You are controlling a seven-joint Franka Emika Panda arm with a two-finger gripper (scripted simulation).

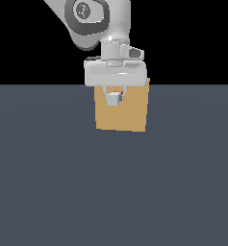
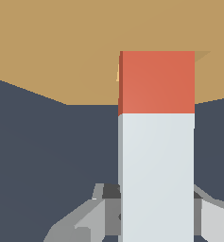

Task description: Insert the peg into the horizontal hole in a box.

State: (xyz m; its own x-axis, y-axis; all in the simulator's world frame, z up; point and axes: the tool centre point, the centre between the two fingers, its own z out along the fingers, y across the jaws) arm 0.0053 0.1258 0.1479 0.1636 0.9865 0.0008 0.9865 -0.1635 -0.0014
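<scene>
The peg (image 1: 114, 99) shows end-on in the exterior view, its pale grey-white end facing the camera with a sliver of orange-red behind it. My gripper (image 1: 114, 98) is shut on the peg, in front of the tan box (image 1: 130, 113). In the wrist view the peg (image 2: 157, 156) runs from the gripper fingers (image 2: 108, 212) toward the box (image 2: 61, 47). Its orange-red half (image 2: 157, 82) meets the box face. The hole is covered by the peg; only a thin lighter edge shows beside the orange tip, so I cannot tell how deep the tip sits.
The box stands on a flat dark grey-blue floor (image 1: 113, 192). The white arm (image 1: 101, 24) comes down from above, its wrist body covering the box's top edge.
</scene>
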